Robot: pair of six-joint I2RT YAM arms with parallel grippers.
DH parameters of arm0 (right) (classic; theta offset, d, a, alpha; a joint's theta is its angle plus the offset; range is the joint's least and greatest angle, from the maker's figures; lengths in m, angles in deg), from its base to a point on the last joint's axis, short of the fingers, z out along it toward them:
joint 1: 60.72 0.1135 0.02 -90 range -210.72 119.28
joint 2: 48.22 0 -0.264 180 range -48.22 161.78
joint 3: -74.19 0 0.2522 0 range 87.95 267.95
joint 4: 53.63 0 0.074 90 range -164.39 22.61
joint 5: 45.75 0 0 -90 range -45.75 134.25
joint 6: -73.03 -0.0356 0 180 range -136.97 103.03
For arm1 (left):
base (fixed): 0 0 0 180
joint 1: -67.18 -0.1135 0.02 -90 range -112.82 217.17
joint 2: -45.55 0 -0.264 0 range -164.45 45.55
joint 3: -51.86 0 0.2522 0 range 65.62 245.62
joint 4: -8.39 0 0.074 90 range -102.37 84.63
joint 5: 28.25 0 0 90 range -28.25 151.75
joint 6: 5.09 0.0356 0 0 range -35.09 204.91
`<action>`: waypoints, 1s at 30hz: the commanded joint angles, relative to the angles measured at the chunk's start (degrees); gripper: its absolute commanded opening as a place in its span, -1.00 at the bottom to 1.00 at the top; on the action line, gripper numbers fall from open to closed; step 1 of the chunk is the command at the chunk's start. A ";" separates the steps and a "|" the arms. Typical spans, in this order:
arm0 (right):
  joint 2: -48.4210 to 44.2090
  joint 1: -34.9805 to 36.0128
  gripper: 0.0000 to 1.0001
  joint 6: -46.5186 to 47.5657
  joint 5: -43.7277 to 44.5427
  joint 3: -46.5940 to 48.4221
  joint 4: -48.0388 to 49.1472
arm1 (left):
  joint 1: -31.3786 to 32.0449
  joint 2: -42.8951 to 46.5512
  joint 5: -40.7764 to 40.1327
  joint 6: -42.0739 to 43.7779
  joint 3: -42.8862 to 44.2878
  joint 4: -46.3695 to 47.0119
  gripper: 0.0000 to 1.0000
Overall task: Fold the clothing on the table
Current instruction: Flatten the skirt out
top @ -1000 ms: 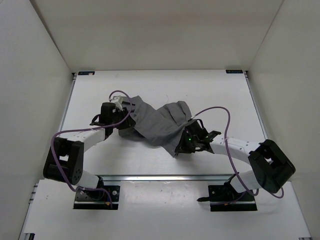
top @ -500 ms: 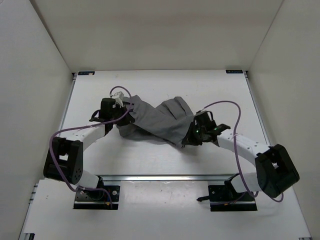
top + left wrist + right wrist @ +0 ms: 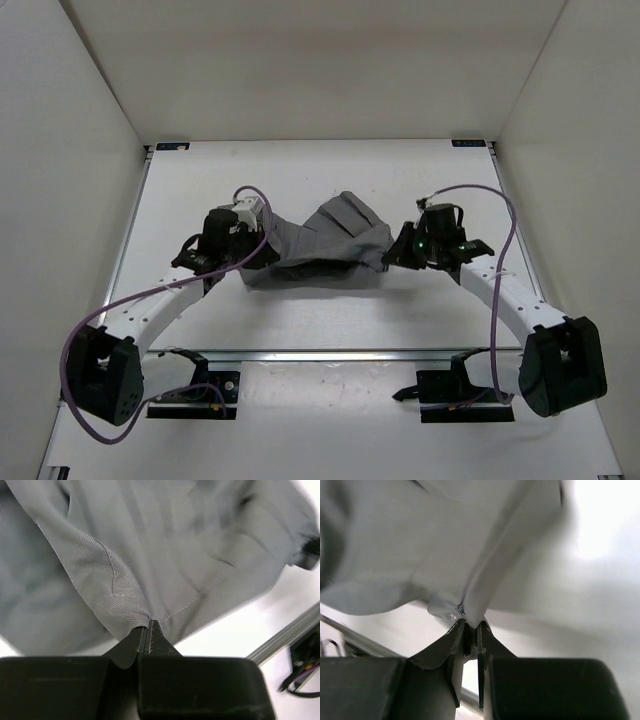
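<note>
The white bench fills the middle of the overhead view, with its metal rail running along the 6 o'clock edge. The grey clothing sits near the bench's centre, bunched and wrinkled. It is stretched sideways between the two arms, and a folded hump rises toward 12 o'clock. The left arm curves in from 7 o'clock and the right arm from 5 o'clock. The left end effector meets the clothing at its 9 o'clock edge. In the left wrist view the left end effector has its jaws pressed together on a seamed corner of the clothing, which fans out toward 12 o'clock. The right end effector meets the clothing at its 3 o'clock edge. In the right wrist view the right end effector has its jaws nearly together, pinching a thin fold of the clothing, with cloth hanging toward 10 o'clock. A purple cable loops over each wrist.
</note>
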 commanded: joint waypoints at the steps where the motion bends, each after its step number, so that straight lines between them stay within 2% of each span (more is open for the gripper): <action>1: 1.42 -1.08 -0.99 2.46 -2.99 -3.92 0.82 | -0.40 -0.73 -2.30 0.55 -2.50 -5.06 -1.00; 3: 3.18 -3.09 -0.99 3.95 -4.13 -1.22 0.74 | -1.37 -2.49 -3.80 0.82 -0.32 -4.45 -1.00; 5: 8.00 -5.03 -1.00 7.20 -4.41 5.37 -0.83 | -3.56 -8.00 -5.99 2.22 5.91 -5.49 -1.00; 7: 13.52 -6.97 -0.99 11.68 -5.45 21.04 -3.64 | -5.14 -14.40 -6.17 2.84 20.27 -7.69 -1.00; 8: 17.91 -8.54 -1.00 12.83 -5.72 26.17 -6.61 | -6.02 -18.71 -4.96 3.36 24.71 -9.70 -1.00; 10: 25.31 -9.87 -0.99 16.95 -5.11 51.31 -12.60 | -6.38 -25.06 -3.72 3.19 47.83 -12.96 -1.00; 11: 30.21 -10.05 -0.99 17.76 -4.50 58.67 -17.58 | -5.68 -29.17 -4.93 4.15 54.56 -16.37 -1.00; 13: 37.71 -10.84 -1.00 19.43 -1.87 87.35 -24.64 | -4.02 -34.82 -8.69 5.82 80.35 -20.96 -1.00; 14: 40.43 -10.75 -1.00 19.09 -2.20 97.14 -26.66 | -3.31 -36.75 -11.25 6.09 88.39 -22.10 -1.00; 15: 41.15 -12.49 -0.99 18.13 -3.60 99.41 -26.34 | -3.65 -36.51 -11.62 5.22 90.12 -21.16 -1.00; 17: 37.41 -14.79 -1.00 17.93 -5.36 96.47 -24.15 | -4.61 -33.20 -9.53 3.12 87.44 -17.66 -1.00; 19: 31.25 -16.28 -1.00 19.51 -4.33 81.51 -20.03 | -4.10 -26.87 -9.25 4.06 73.26 -13.08 -1.00; 20: 26.44 -16.12 -1.00 20.22 -3.10 71.59 -18.61 | -3.05 -21.97 -11.60 5.99 68.57 -11.58 -1.00; 21: 21.35 -15.94 -0.99 21.01 -2.39 66.79 -15.81 | -2.17 -17.40 -13.63 6.61 59.82 -9.48 -1.00; 22: 19.12 -15.68 -1.00 21.89 -1.60 57.43 -14.74 | -1.99 -15.18 -14.17 7.06 51.47 -8.59 -1.00; 23: 14.66 -15.15 -0.98 22.07 0.32 49.25 -14.38 | -1.72 -10.37 -14.00 6.63 47.29 -7.97 -1.00; 24: 10.53 -14.02 -1.00 21.98 0.95 45.16 -14.64 | -1.63 -6.58 -13.56 6.53 39.59 -7.88 -1.00; 26: 3.65 -10.16 -1.00 21.12 4.54 28.77 -14.56 | -0.68 -0.49 -13.65 6.36 25.52 -8.40 -1.00; 29: -7.42 -3.57 -0.99 14.11 6.40 11.17 -16.22 | 1.52 9.35 -13.83 4.96 12.76 -13.04 -1.00; 30: -11.36 -2.15 -1.00 10.77 6.67 8.15 -18.14 | 1.88 13.11 -12.78 3.91 10.80 -15.32 -1.00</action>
